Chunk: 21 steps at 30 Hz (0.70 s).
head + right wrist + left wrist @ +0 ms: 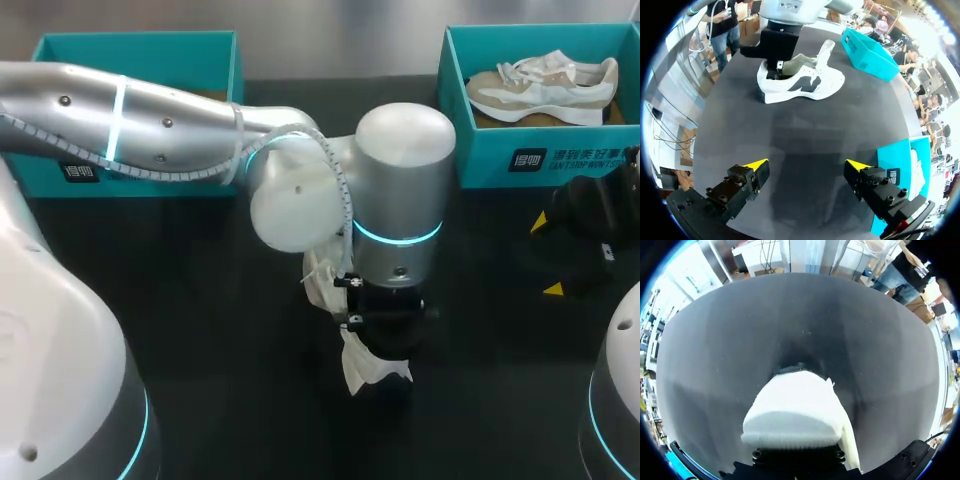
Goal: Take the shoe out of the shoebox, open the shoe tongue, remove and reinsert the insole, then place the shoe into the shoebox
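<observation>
Beneath both claws spreads the black table (200, 300), and the biggest things on it are two teal boxes. The left box (130, 40) stands well behind the left claw (777, 72), with its inside mostly hidden by the left arm (150, 110). The right box (500, 150) stands just beyond the right claw (806, 165) and holds a second shoe (545, 85), beige and white, lying on its side. Directly under the left claw a white shoe (805, 82) rests on its sole on the table, well ahead of the right claw, with the left claw dipping into its opening at the heel end. It is probably light and soft in the upper and stiffer along the sole, so the heel collar or the sole edge would give the surest hold, while the fabric would simply fold. Its tongue (824, 50) stands raised on the far side of the left claw. Right against that claw lies a white padded piece (795, 410); I cannot tell whether it is the insole or the heel, but the claw is closed. The right claw is spread wide with nothing in it.
</observation>
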{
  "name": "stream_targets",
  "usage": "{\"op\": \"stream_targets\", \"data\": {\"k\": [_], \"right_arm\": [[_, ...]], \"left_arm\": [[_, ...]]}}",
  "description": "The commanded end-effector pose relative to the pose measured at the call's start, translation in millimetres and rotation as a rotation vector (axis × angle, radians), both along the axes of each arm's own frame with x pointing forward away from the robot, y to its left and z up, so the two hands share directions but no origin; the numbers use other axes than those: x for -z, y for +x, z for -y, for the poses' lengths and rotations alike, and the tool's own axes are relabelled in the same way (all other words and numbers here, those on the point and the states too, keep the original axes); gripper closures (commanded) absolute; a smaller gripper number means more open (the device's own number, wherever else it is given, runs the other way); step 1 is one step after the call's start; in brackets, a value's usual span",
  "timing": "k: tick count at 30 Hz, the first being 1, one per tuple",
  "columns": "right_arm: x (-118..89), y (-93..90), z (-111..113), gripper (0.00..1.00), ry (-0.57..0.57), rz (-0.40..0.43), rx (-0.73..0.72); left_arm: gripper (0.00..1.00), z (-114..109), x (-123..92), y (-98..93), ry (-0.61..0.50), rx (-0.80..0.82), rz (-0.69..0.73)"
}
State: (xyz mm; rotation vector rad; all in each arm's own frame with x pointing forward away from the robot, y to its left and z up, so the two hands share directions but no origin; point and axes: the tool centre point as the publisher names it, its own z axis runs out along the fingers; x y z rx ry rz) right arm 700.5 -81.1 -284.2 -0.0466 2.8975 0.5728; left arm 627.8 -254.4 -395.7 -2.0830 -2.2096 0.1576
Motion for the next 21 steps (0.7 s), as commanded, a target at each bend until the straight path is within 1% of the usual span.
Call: {"op": "stream_targets", "data": {"k": [1,6,8,9,10,11,12,15,19,21], "right_arm": [[0.3,-0.9,-0.5,0.00,-0.004,0.001,0.002],[0.3,-0.9,-0.5,0.00,-0.004,0.001,0.002],[0.3,-0.9,-0.5,0.00,-0.004,0.001,0.002],[0.3,-0.9,-0.5,0.00,-0.004,0.001,0.002],[0.3,-0.9,-0.5,0.00,-0.004,0.001,0.002],[0.3,-0.9,-0.5,0.00,-0.004,0.001,0.002],[0.3,-0.9,-0.5,0.00,-0.004,0.001,0.002],[0.3,-0.9,-0.5,0.00,-0.004,0.001,0.002],[0.3,-0.9,-0.5,0.00,-0.004,0.001,0.002],[0.3,-0.9,-0.5,0.00,-0.004,0.001,0.002]], "left_arm": [[1.00,-14.8,-19.5,1.5,-0.046,-0.023,0.033],[1.00,-10.9,-27.5,-2.2,-0.099,-0.024,-0.022],[1.00,-5.5,-25.7,-4.3,-0.097,-0.021,-0.073],[1.00,-3.1,-22.4,-5.2,-0.093,-0.022,-0.093],[1.00,0.4,-15.2,-5.1,-0.064,-0.027,-0.120],[1.00,1.8,-9.1,-5.6,-0.062,-0.031,-0.129],[1.00,2.7,-2.8,-5.4,-0.043,-0.039,-0.126],[1.00,2.2,13.0,-5.3,-0.028,-0.057,-0.113],[1.00,-0.6,24.6,-0.6,-0.014,-0.068,-0.134],[1.00,-1.8,28.1,0.6,0.001,-0.072,-0.121]]}}
